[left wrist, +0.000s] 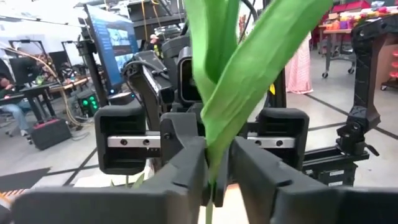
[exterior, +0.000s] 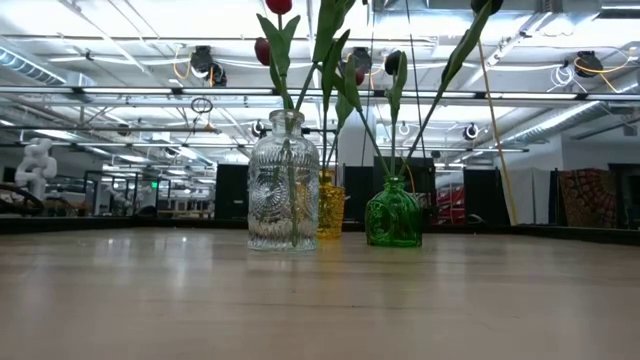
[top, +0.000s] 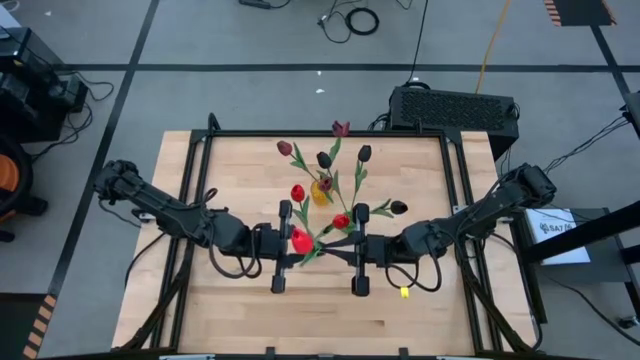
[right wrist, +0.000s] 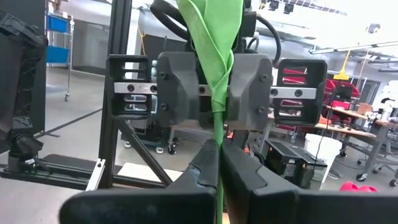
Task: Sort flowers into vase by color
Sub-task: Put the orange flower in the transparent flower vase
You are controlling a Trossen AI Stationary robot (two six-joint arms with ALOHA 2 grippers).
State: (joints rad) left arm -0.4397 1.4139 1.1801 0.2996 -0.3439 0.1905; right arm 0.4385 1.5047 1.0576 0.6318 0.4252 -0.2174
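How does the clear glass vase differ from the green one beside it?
The clear vase is taller and wider, with a patterned colourless body; the green vase is squat and tinted deep green. The clear vase stands to the left in the low view, the green one to the right. Both stand upright and hold tulip stems.

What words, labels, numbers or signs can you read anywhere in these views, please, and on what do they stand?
None can be read.
White sheet beside the table's right edge, high view: dark print, too small to read.
Monitor screen in the room behind, left wrist view: content too blurred to read.
Clear vase, amber vase, green vase: embossed patterns only, no lettering.
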